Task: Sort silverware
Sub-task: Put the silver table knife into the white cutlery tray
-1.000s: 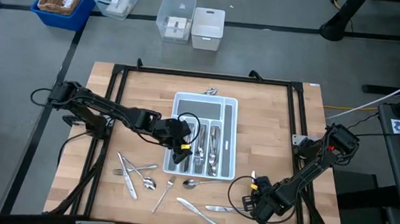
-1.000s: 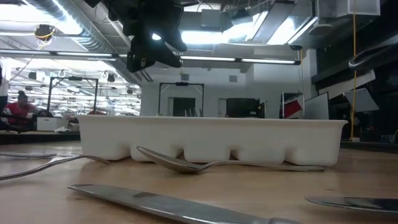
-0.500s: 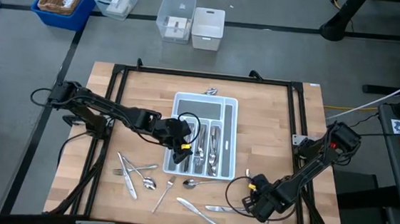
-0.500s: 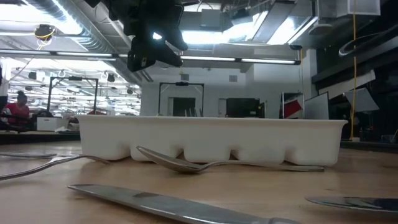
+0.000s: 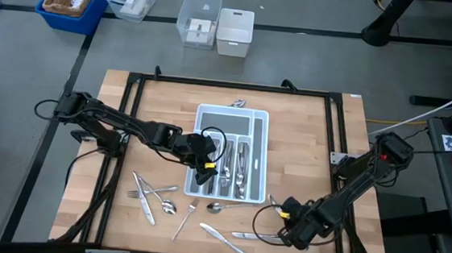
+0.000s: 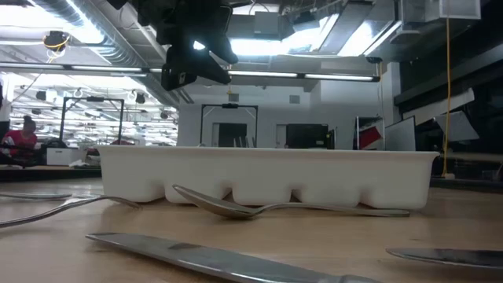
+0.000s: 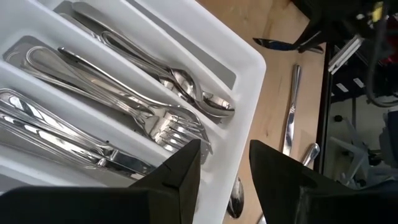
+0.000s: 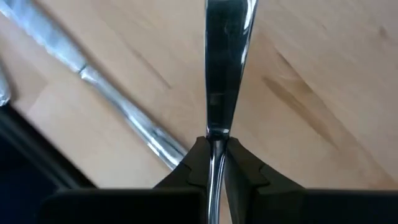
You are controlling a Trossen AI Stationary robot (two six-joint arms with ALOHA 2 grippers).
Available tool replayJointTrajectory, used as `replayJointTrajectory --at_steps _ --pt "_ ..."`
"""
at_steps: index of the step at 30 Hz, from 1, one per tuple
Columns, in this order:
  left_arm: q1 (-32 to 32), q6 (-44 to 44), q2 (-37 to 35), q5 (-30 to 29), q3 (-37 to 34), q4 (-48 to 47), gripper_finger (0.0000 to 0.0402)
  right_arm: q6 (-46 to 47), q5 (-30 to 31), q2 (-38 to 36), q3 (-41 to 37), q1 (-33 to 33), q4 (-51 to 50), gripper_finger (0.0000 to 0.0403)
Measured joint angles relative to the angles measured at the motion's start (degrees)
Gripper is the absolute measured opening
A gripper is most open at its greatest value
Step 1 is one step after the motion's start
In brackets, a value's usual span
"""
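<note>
While the left gripper [image 5: 204, 167] hangs spread and empty over the white divided tray [image 5: 261, 123], the right gripper [image 5: 285, 214] pinches the slim neck of one utensil [image 8: 224, 56] low above the table's front right. Sorted forks and spoons [image 7: 168, 124] fill the tray's slots; loose pieces, among them a spoon [image 6: 236, 207] and a knife [image 6: 220, 257], lie on the wood in front of it. Such silverware is judged light, rigid and slippery; a hold at the neck, as here, probably limits swivelling.
</note>
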Motion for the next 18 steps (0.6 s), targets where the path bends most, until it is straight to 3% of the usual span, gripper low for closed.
replayJointTrajectory --at_steps 11,18 --pt "0.01 -1.03 0.0 0.0 0.0 0.0 0.0127 -15.16 0.24 -4.74 0.02 -0.05 -0.04 0.0028" --pt "0.01 -1.26 0.02 -0.02 0.0 0.0 0.0127 -29.28 1.1 -6.08 0.04 -4.35 -0.02 0.0028"
